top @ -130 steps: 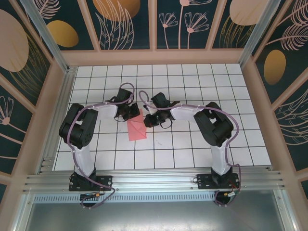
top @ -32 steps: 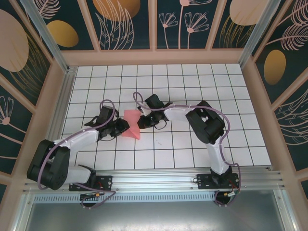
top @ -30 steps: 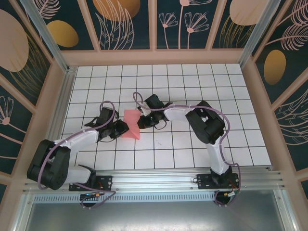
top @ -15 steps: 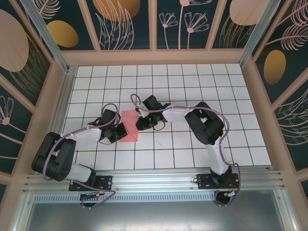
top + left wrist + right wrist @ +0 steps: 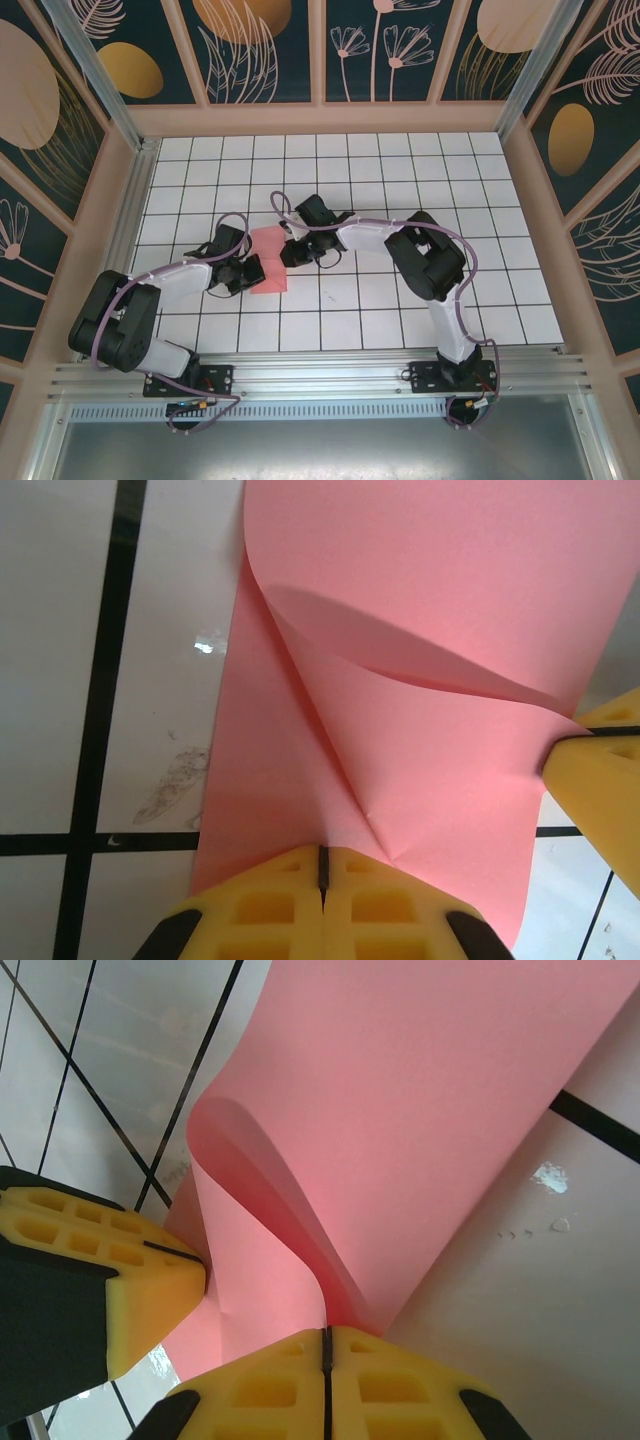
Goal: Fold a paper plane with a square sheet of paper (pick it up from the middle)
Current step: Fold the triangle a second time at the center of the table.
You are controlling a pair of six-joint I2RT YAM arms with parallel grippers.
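Observation:
The pink square sheet of paper point(image 5: 268, 262) lies between the two grippers, held on two sides and bowed up in a curl. In the left wrist view the paper point(image 5: 420, 630) shows a diagonal crease and a raised fold. My left gripper point(image 5: 322, 852) is shut on its near edge, with a right finger point(image 5: 600, 770) touching the paper's right corner. In the right wrist view my right gripper point(image 5: 326, 1335) is shut on the curled paper point(image 5: 420, 1090), and a left finger point(image 5: 110, 1280) presses the edge at left. From above, the left gripper point(image 5: 250, 272) holds the sheet's left side and the right gripper point(image 5: 289, 251) its right side. The paper plane is not folded yet.
The white gridded table point(image 5: 400, 300) spreads around the paper. Wooden walls point(image 5: 320, 118) and an aluminium rail point(image 5: 120, 240) bound it. Both forearms lie low over the table's middle, and purple cables loop over them.
The left gripper has closed on the paper's left edge. Both grippers and the paper have shifted slightly left.

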